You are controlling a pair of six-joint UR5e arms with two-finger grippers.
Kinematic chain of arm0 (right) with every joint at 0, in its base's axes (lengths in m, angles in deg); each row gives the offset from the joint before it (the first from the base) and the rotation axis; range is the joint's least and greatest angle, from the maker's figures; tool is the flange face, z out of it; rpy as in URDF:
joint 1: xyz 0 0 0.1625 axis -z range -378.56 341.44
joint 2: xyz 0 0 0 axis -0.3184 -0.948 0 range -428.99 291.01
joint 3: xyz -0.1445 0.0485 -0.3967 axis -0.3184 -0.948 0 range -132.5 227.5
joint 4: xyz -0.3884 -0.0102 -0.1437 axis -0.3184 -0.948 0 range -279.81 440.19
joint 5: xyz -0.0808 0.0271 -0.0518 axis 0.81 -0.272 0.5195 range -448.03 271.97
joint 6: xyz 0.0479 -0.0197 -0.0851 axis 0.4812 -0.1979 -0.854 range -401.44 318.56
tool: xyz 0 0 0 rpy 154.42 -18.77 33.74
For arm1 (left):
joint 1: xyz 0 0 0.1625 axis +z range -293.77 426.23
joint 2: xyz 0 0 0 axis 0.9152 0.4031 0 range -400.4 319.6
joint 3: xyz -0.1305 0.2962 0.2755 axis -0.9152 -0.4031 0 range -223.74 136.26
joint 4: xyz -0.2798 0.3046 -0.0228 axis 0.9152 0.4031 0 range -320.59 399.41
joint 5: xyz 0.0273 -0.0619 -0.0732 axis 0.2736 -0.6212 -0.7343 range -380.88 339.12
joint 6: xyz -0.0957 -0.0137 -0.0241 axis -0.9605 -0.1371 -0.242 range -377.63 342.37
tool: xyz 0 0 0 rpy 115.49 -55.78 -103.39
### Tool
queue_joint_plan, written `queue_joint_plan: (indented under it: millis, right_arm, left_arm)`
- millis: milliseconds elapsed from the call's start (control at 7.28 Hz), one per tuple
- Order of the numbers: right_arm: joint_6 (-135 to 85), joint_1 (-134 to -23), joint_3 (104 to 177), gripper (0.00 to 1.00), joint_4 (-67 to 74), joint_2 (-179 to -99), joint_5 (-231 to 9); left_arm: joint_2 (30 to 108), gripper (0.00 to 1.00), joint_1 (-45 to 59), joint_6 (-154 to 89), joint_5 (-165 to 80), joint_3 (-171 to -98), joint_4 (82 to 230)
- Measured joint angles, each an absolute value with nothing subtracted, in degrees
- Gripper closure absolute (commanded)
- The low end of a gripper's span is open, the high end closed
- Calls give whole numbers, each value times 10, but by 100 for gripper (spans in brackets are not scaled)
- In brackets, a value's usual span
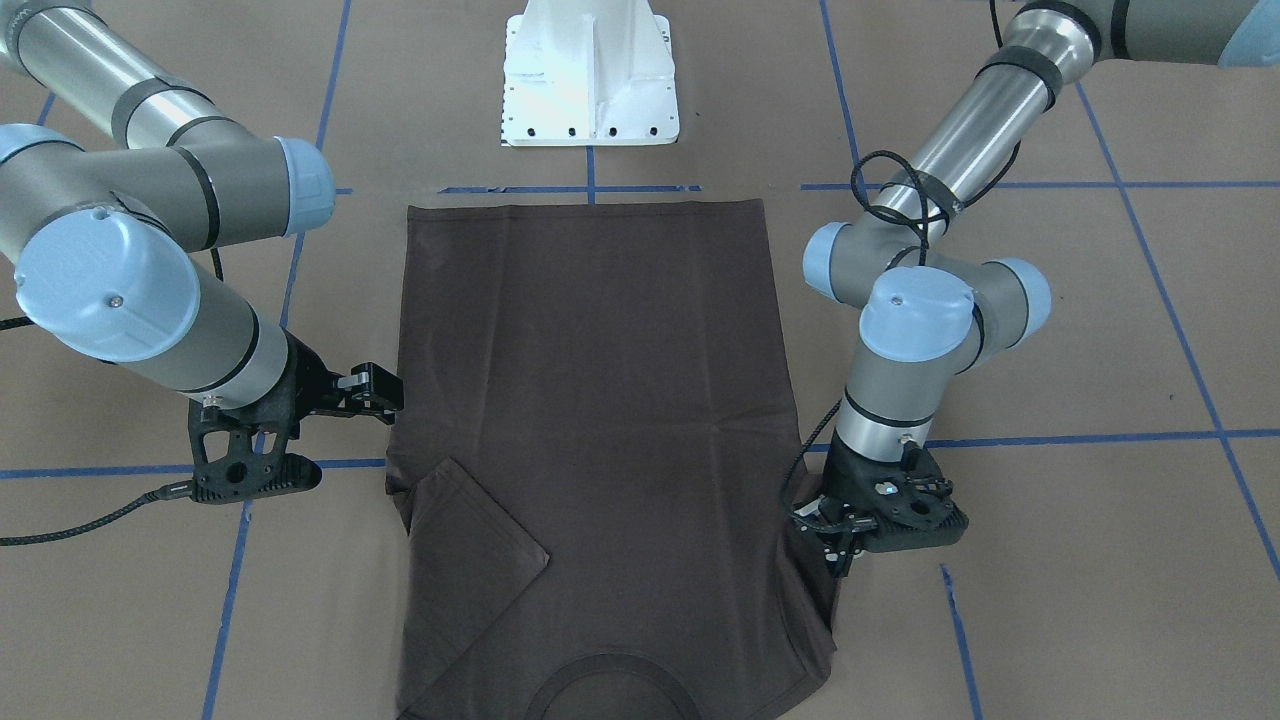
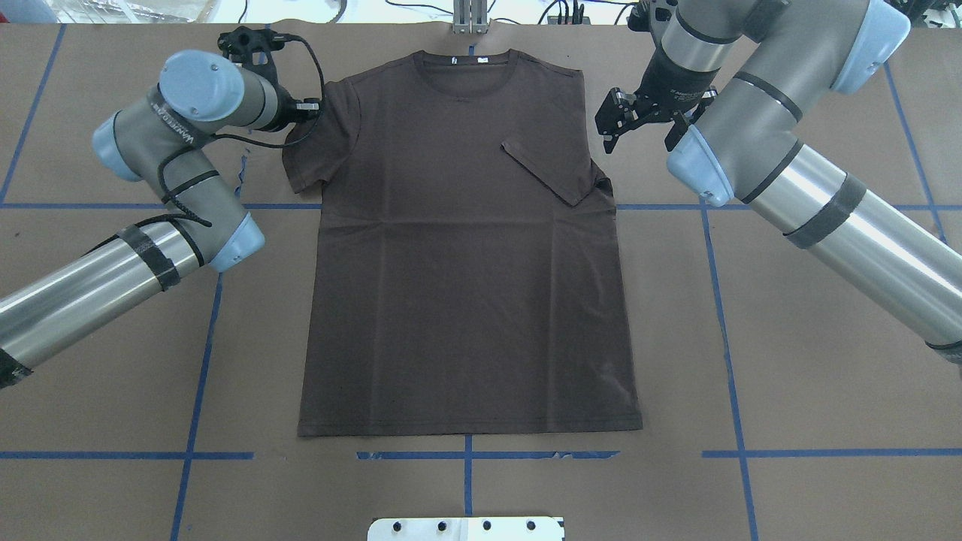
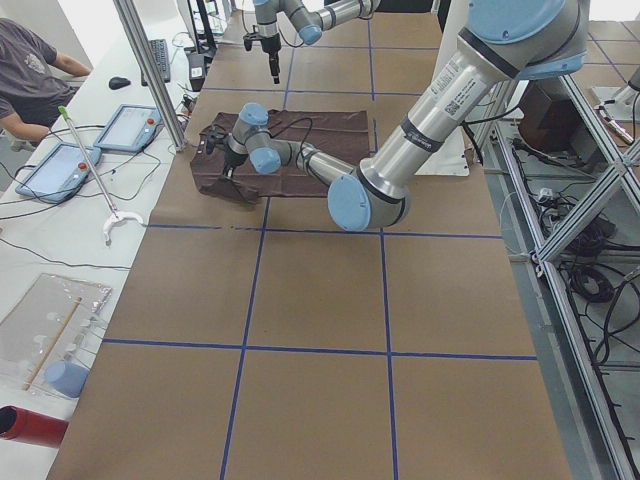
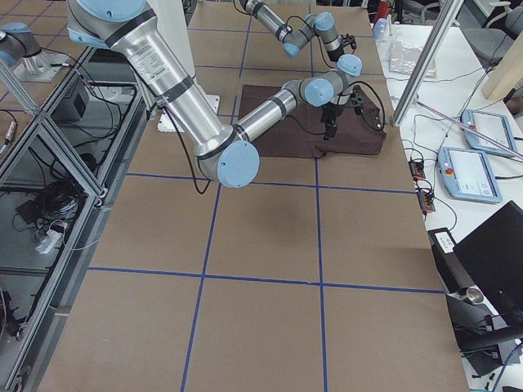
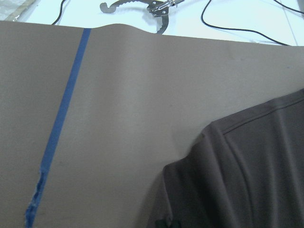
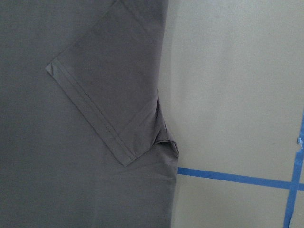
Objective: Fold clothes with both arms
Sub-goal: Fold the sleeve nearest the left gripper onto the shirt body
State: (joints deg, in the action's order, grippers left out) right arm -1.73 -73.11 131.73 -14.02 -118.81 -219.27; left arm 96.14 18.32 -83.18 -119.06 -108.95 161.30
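The dark brown T-shirt (image 2: 466, 263) lies flat, collar (image 2: 466, 75) at the far edge. Its sleeve on the right arm's side (image 2: 552, 169) is folded in over the chest, and the right wrist view shows that sleeve (image 6: 109, 104) from above. My right gripper (image 2: 612, 131) hovers open just off that shoulder, holding nothing. My left gripper (image 2: 310, 111) is down at the other sleeve's edge and shut on it. The front view shows the left gripper (image 1: 835, 545) with the cloth bunched at its tips. In the left wrist view that sleeve (image 5: 237, 175) rises toward the camera.
The white pedestal base (image 2: 466, 528) stands at the table's near edge. Blue tape lines (image 2: 199, 361) grid the brown table. A person (image 3: 30, 70) sits at a side bench with tablets (image 3: 60, 165). A grabber tool (image 5: 142, 7) lies beyond the table's far edge.
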Motion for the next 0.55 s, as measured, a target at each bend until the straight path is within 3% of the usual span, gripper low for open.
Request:
queue_joint_plan:
  millis: [549]
  right_arm:
    - [-17,-732,1320,0,-140,-1192,-2193]
  left_arm:
    - [1028,100,234,-937,-1201,-1042,1604]
